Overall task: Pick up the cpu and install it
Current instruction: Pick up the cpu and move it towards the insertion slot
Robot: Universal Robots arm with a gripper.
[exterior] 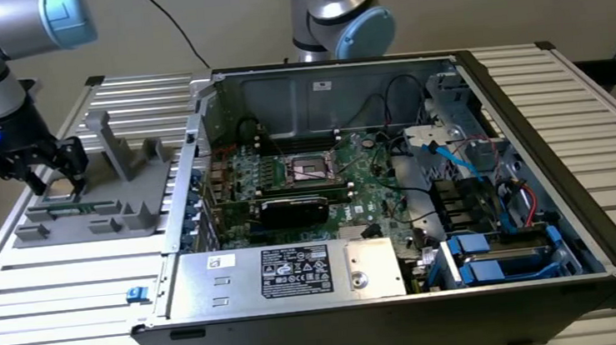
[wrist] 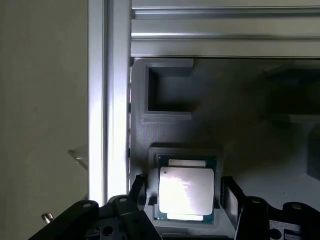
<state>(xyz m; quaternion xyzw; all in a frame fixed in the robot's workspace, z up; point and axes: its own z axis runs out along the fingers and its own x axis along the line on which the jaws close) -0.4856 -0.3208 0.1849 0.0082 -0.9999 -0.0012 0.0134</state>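
Pick-up stage: gripper [exterior: 54,183] released, jaws flanking the cpu [wrist: 186,192], seated in the grey fixture [exterior: 100,216] at the exterior view's left, outside the case [exterior: 356,336]. Likely needs a level, centred squeeze.

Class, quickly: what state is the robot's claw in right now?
Claw: open, straddling the cpu, holding nothing.
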